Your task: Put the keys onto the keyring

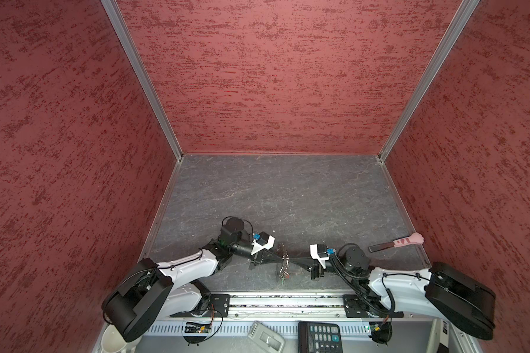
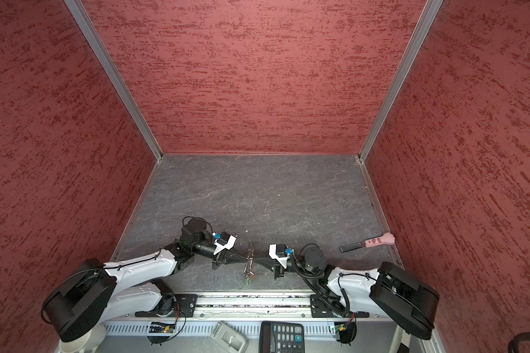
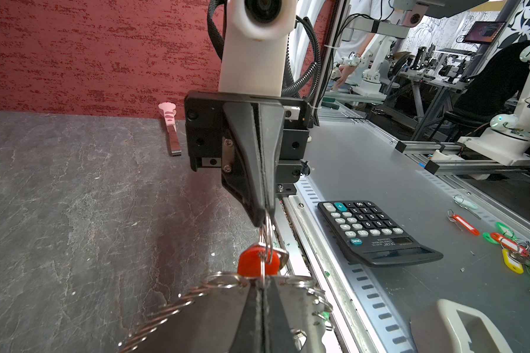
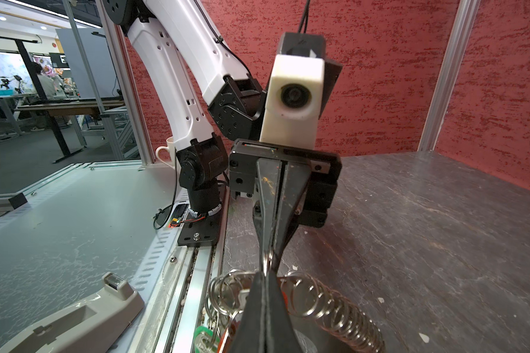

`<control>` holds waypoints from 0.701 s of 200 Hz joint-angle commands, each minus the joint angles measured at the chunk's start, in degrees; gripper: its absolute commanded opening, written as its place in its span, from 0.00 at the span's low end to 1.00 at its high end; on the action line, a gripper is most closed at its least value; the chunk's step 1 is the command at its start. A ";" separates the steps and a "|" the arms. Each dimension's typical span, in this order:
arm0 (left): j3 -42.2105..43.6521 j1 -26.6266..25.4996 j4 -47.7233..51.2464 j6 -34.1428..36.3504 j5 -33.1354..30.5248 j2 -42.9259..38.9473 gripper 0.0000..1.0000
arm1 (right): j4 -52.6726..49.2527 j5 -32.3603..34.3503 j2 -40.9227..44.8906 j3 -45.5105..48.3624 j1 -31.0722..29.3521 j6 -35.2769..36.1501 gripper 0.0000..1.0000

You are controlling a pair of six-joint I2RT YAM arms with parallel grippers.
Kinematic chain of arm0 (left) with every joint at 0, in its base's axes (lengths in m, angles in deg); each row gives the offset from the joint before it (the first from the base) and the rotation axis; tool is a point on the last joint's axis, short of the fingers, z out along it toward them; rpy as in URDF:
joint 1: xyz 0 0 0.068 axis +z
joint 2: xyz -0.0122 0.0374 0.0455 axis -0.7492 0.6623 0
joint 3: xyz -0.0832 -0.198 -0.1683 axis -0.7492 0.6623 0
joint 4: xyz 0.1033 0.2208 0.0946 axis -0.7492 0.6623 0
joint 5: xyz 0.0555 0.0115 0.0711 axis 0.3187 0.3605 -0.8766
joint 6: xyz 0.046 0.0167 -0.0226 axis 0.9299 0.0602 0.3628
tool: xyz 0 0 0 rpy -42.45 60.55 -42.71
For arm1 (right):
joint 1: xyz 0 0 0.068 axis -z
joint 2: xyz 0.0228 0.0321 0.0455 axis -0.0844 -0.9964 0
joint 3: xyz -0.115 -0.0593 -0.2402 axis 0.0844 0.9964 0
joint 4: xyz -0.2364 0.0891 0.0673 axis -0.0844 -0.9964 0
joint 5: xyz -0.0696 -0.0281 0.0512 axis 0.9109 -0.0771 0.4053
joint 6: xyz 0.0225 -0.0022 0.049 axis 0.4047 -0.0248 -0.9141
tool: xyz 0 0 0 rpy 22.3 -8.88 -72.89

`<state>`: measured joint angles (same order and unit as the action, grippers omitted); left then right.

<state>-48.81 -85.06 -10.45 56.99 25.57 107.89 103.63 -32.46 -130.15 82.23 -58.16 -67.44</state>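
Both grippers meet tip to tip low over the front middle of the table. The keyring [image 1: 281, 251] [image 2: 250, 249], a loop of silver chained rings [image 4: 334, 305], hangs between them, with green-tagged keys [image 4: 205, 336] at its near end. My left gripper [image 3: 262, 288] [image 1: 283, 259] is shut on a thin ring of the keyring. My right gripper [image 4: 265, 276] [image 1: 290, 260] is shut on a small split ring [image 3: 268, 235] that carries the key's red tag [image 3: 254, 262]. The key's blade is mostly hidden behind the jaws.
A pink cat-paw-handled tool [image 1: 406, 241] [image 3: 169, 122] lies at the right wall. On the metal shelf in front of the table are a black calculator [image 1: 318, 336] [image 3: 374, 232], a grey plastic holder [image 1: 265, 337], a white cup [image 1: 114, 339] and several spare tagged keys [image 3: 511, 244].
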 commanded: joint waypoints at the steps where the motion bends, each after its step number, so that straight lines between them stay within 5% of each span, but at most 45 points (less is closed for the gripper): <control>1: -1.55 0.39 -1.82 -0.03 1.62 0.50 0.00 | 0.74 0.44 2.49 -0.04 -0.38 1.08 0.00; 140: -1.65 0.33 -2.70 -0.74 2.94 0.88 0.00 | -1.35 -1.22 1.30 -1.75 -0.38 1.05 0.00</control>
<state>-48.81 -85.06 -10.89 56.92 26.69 108.35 100.42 -32.59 -128.14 82.12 -58.16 -66.42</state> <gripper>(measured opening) 0.046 0.040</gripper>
